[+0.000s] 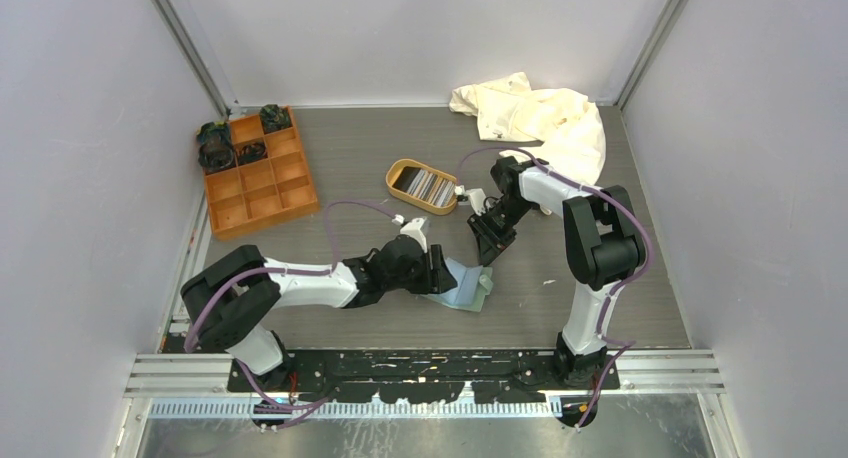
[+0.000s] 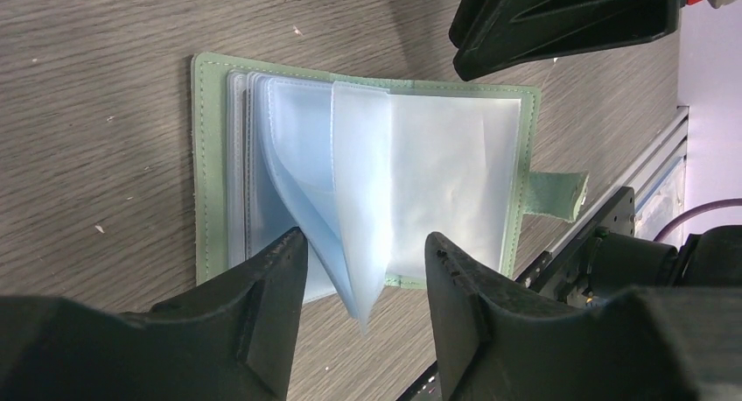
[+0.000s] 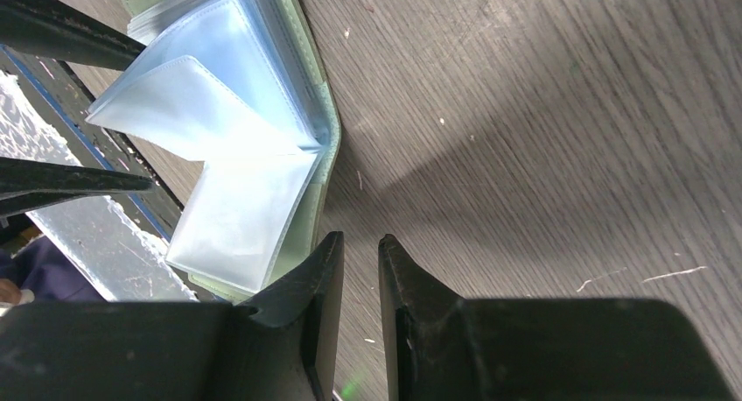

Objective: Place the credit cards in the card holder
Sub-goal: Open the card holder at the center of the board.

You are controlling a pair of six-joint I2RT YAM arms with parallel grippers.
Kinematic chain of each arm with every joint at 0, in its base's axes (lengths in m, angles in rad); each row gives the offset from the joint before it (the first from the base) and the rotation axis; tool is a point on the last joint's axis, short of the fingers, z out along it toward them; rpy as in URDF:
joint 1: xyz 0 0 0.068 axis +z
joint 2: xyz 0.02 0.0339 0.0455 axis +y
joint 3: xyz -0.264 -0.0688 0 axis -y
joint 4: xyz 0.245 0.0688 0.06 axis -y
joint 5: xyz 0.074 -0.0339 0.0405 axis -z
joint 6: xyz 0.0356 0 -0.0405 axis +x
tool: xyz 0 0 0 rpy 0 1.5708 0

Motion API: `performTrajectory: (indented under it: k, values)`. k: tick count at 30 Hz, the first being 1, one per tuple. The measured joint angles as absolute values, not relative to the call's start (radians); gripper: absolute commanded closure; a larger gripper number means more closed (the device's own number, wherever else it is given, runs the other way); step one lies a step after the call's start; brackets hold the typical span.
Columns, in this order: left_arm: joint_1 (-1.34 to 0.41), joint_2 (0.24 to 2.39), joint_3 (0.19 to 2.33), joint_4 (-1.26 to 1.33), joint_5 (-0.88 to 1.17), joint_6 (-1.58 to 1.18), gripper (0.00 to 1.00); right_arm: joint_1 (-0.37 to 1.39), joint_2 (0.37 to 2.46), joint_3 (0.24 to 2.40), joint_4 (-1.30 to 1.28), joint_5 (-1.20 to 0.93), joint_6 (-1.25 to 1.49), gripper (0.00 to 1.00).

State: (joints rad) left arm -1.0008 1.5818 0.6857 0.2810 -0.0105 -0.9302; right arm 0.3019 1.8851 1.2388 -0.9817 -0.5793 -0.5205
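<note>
The sage-green card holder (image 2: 206, 156) lies open on the table, its clear sleeves fanned out and its tab (image 2: 556, 195) pointing to the right. One sleeve (image 2: 359, 200) stands up between the jaws of my left gripper (image 2: 363, 243), which is open and touches nothing. My right gripper (image 3: 360, 243) hovers at the holder's far edge (image 3: 328, 112), jaws a narrow gap apart with only table between them. From above, the holder (image 1: 472, 288) sits between the left gripper (image 1: 441, 271) and right gripper (image 1: 492, 248). The credit cards (image 1: 430, 188) stand in an oval tan tray.
The oval tan tray (image 1: 396, 169) is just behind the grippers. An orange compartment box (image 1: 258, 178) with dark items sits at the back left. A crumpled white cloth (image 1: 540, 113) lies at the back right. Grey walls close in both sides.
</note>
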Motion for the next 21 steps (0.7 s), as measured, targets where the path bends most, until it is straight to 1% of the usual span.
performTrajectory:
  k: [7, 9, 11, 13, 18, 21]
  values:
    - [-1.000, 1.597, 0.688, 0.284, 0.022, -0.937, 0.42, 0.302, 1.885, 1.239, -0.982, -0.596, -0.517, 0.73]
    - [-1.000, 1.597, 0.688, 0.288, 0.029, -0.937, 0.42, 0.302, 1.885, 1.239, -0.982, -0.601, -0.516, 0.73]
    - [-1.000, 1.597, 0.688, 0.289, 0.032, -0.937, 0.45, 0.302, 1.885, 1.239, -0.982, -0.605, -0.516, 0.73]
    - [-0.999, 1.599, 0.688, 0.289, 0.035, -0.937, 0.52, 0.302, 1.885, 1.239, -0.982, -0.606, -0.516, 0.73]
    - [-0.999, 1.622, 0.714, 0.274, 0.038, -0.934, 0.80, 0.302, 1.885, 1.239, -0.981, -0.616, -0.509, 0.72]
    - [-0.999, 1.626, 0.743, 0.242, 0.036, -0.909, 0.90, 0.302, 1.885, 1.239, -0.981, -0.628, -0.497, 0.72]
